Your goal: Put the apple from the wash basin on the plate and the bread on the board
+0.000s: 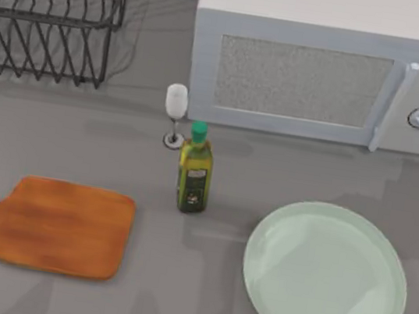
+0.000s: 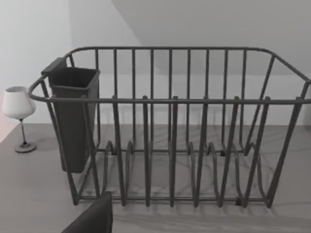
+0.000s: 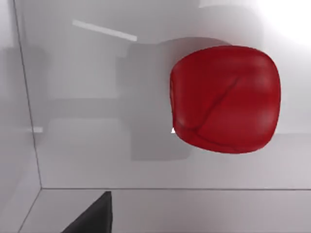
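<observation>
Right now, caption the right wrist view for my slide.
Red apple lying in a pale grey basin, seen close from above.

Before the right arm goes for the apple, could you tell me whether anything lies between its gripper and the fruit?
Nothing visible does. In the right wrist view the apple lies alone on the pale floor of the wash basin, with bare basin surface between the camera and it. The plate also lies bare in the top view.
</observation>
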{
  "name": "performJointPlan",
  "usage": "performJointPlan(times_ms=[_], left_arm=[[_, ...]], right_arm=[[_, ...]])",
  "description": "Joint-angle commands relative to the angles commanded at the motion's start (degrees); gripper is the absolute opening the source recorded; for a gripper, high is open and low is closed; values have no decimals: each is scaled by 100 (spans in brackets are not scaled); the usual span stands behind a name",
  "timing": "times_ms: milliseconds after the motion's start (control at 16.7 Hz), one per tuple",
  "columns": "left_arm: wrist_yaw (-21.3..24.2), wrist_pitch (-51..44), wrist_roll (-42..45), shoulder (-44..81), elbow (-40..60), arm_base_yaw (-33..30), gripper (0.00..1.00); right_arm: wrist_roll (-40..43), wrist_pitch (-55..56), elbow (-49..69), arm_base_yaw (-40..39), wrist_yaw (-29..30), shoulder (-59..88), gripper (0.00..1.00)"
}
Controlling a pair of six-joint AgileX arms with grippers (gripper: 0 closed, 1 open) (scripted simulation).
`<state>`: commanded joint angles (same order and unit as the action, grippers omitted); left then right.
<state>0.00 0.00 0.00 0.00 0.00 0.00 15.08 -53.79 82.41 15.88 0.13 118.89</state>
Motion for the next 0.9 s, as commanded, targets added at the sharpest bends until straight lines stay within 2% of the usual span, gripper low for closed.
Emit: performJointPlan(times_ms=[480,840,900], left_arm=[[0,0,0,0,0,0,100],[0,0,0,0,0,0,100],[0,0,0,0,0,0,100]], right_arm=[[-20,2231,-788,17,12,1353,100],[-23,2440,-889,19,13,1524,100],[-23,2440,-889,19,13,1524,92]])
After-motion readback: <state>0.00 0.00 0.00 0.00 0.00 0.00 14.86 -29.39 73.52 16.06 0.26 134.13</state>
